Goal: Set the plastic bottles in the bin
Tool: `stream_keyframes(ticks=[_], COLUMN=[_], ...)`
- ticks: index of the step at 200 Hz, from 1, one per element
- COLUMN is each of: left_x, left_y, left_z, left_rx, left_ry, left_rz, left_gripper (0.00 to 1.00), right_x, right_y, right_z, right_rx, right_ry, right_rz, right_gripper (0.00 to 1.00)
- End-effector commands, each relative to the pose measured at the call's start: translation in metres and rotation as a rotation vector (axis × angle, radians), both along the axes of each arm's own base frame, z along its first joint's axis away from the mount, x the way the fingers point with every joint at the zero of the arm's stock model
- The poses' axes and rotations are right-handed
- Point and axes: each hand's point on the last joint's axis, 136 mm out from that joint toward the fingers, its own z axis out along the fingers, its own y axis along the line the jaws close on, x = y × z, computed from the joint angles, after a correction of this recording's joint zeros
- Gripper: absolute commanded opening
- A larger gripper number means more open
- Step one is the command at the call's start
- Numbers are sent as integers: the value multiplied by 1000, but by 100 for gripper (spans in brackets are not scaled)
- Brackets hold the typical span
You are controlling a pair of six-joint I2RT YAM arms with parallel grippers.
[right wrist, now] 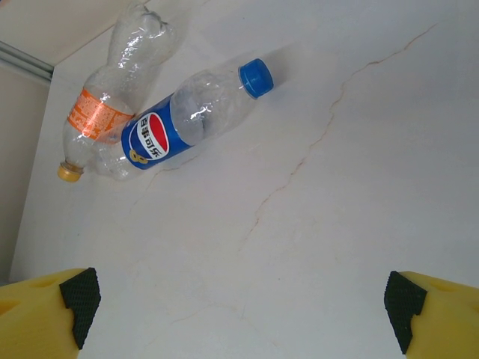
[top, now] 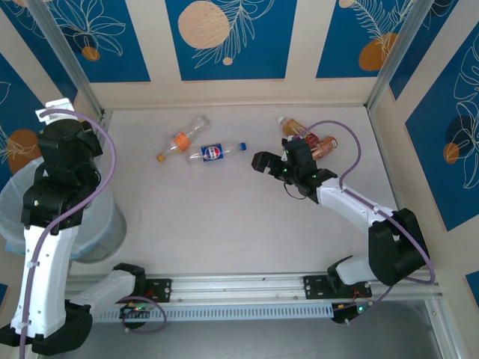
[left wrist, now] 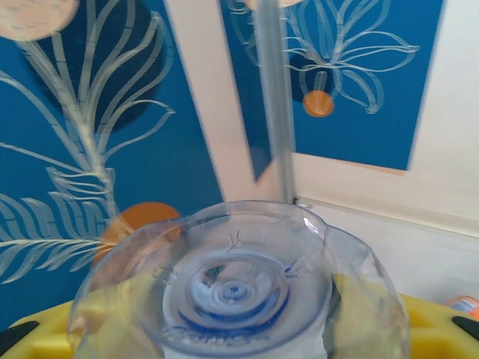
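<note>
My left gripper (left wrist: 239,333) is shut on a clear plastic bottle (left wrist: 236,288), whose round base faces the wrist camera between the yellow fingers (left wrist: 367,314). In the top view the left arm (top: 60,176) stands over the bag-lined bin (top: 101,232) at the table's left edge. My right gripper (top: 272,167) is open above bare table, nothing between its fingers (right wrist: 52,307). Ahead of it lie a blue-labelled, blue-capped bottle (right wrist: 191,120) (top: 215,152) and an orange-labelled bottle (right wrist: 112,97) (top: 182,138), touching. Behind the right gripper lie an amber-filled bottle (top: 293,127) and a red-labelled one (top: 324,146).
Blue patterned walls (top: 224,37) with metal frame posts (top: 71,67) enclose the table on three sides. A rail (top: 239,284) with the arm bases runs along the near edge. The table middle (top: 224,217) is bare white surface.
</note>
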Motion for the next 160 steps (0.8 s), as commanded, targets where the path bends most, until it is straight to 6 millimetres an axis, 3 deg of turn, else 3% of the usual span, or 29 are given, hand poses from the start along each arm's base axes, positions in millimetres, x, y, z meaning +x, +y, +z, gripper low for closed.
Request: stream_keyframes(ticks=[1,51,114,140,160], left_x=[-30,-39,-2,1,-2], left_y=[35,60,73,75,79], left_z=[9,-16,-103,-134,-144], left_rx=[88,48,-241,-363,-388], left_ry=[37,93,225,266,294], left_rz=[222,287,216,224,254], left_gripper=[52,52,53,62,79], right_x=[8,9,0,-3,-3], right_y=[4,3,-6,-11,-13], right_z=[30,36,30,29,32], right_rx=[10,-4,-2,-12,-19], right_ry=[-96,-118,-116,-117,-122], right_rz=[33,49,22,14,12], right_gripper=[100,100,100,100,100])
